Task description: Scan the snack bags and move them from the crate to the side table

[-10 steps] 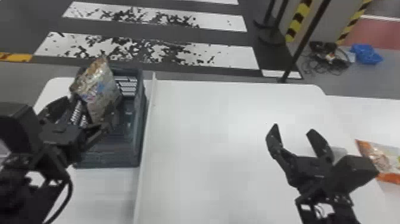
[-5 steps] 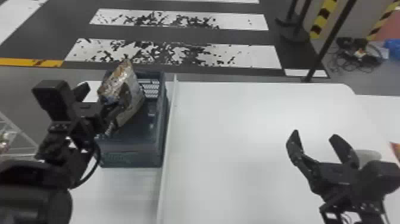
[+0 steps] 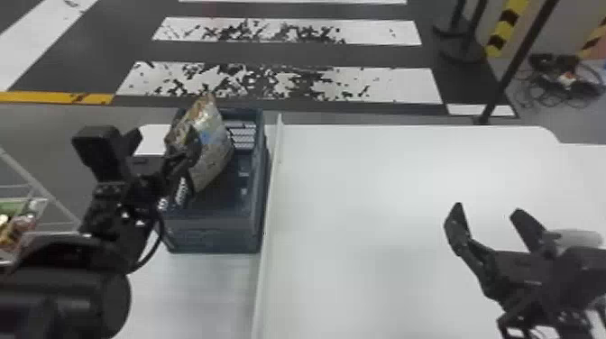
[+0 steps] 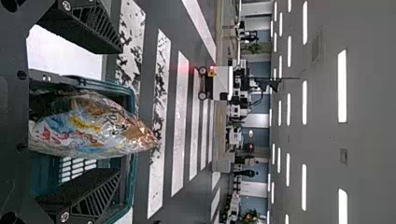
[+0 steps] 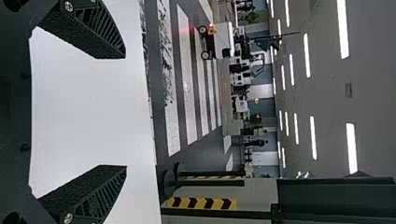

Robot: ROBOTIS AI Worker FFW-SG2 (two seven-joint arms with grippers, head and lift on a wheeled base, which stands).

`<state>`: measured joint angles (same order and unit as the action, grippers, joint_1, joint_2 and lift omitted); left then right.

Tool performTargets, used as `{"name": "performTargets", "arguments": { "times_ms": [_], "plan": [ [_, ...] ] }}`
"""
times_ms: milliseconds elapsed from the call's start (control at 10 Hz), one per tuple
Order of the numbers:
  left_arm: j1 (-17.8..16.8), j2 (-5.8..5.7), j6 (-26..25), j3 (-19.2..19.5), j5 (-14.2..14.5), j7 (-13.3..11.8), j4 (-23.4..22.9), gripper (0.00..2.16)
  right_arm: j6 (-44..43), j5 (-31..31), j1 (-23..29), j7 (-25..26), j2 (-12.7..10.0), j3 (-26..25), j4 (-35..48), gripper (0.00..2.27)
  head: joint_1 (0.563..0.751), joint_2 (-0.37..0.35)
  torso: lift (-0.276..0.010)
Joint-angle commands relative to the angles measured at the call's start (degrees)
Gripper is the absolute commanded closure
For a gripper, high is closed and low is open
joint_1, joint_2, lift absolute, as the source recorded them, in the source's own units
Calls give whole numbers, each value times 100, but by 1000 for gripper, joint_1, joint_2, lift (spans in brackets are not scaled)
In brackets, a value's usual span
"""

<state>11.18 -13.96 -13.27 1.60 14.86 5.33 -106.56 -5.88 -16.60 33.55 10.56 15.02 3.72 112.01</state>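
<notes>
The left gripper at the crate: fingers wide open around the shiny, colourful bag, ungripped. Right gripper, right of the crate: wide open, empty.

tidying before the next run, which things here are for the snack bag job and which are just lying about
For the job:
snack bag in the crate
left gripper, open around it
right gripper, open over the white table

Just about:
cable tangle on the floor
black pole
</notes>
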Motion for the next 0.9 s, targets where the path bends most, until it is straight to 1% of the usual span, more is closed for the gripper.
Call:
{"name": "performTargets", "arguments": {
  "times_ms": [0, 100, 200, 300, 400, 500, 600, 700, 800],
  "plan": [
    [-213, -10, 154, 7, 35, -67, 382, 93, 4, -10, 20, 7, 10, -3, -21, 83, 695, 45, -87],
    [-345, -10, 189, 7, 44, -137, 540, 181, 4, -18, 55, 7, 45, -11, -12, 87, 695, 50, -87],
    [-441, -10, 189, 7, 53, -217, 646, 448, 4, -18, 90, 7, 71, -38, 5, 87, 695, 51, -87],
    [-529, -1, 154, 7, 88, -252, 742, 772, -14, -27, 152, 16, 106, -73, 67, 87, 695, 50, -87],
    [-564, 8, 48, 7, 123, -261, 751, 1200, -14, -36, 196, 16, 124, -108, 111, 87, 695, 47, -87],
    [-591, 17, -198, 16, 123, -340, 716, 1288, -14, -53, 231, 25, 159, -134, 155, 87, 695, 43, -87],
    [-591, 52, -409, 33, 132, -357, 672, 1632, -14, -80, 266, 33, 194, -152, 225, 87, 695, 37, -87],
    [-556, 87, -602, 25, 140, -366, 619, 1663, -31, -106, 310, 42, 230, -161, 304, 87, 695, 34, -87],
    [-503, 166, -761, 33, 140, -392, 540, 1966, -31, -194, 327, 60, 247, -178, 375, 90, 695, 29, -87]
  ]
}}
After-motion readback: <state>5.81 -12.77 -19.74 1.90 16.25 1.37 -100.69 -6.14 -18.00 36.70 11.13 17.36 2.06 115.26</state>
